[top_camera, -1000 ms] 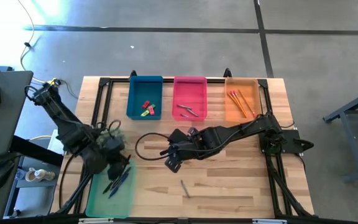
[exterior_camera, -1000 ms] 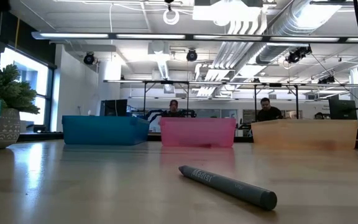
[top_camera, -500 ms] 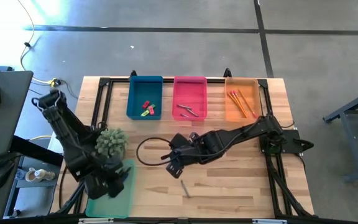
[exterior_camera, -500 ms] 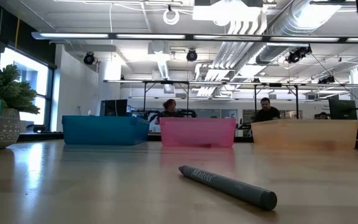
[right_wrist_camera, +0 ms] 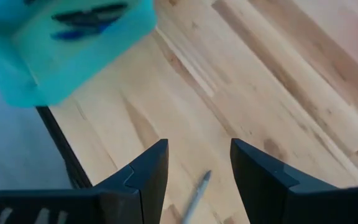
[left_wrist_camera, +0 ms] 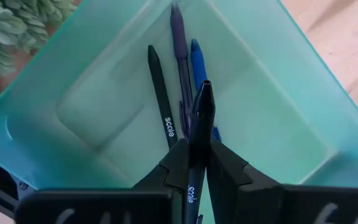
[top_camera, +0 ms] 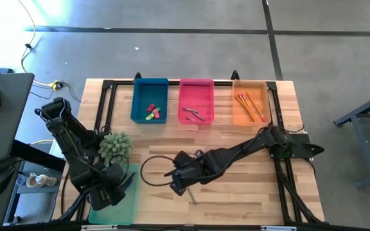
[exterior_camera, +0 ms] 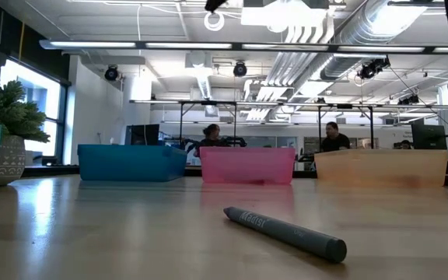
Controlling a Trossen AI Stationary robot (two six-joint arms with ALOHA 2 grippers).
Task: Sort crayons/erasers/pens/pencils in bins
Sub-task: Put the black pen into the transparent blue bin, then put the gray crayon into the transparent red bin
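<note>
While the left arm has swung back over the shallow light-green plastic bin (top_camera: 115, 199) at the worktop's (top_camera: 236, 144) near-left corner, the right arm has slid down from mid-worktop toward the last loose item.

Left end effector (left_wrist_camera: 194, 180): fingers together, clamped on a slim black pen (left_wrist_camera: 197, 140), tip pointing into the green bin over the dark pens (left_wrist_camera: 179, 68) already lying there. Looks like a drop is next.

Right end effector (right_wrist_camera: 197, 168): fingers apart, empty, still high above and approaching the short grey crayon (top_camera: 191, 194) on bare wood, not touching it.

Task nearly done, I'd say: erasers (top_camera: 153, 112) in the blue bin (top_camera: 149, 84), grey crayons (top_camera: 194, 113) in the pink bin (top_camera: 196, 83), orange pencils (top_camera: 248, 104) in the orange bin (top_camera: 249, 84). Only this crayon remains out; it belongs in pink.
</note>
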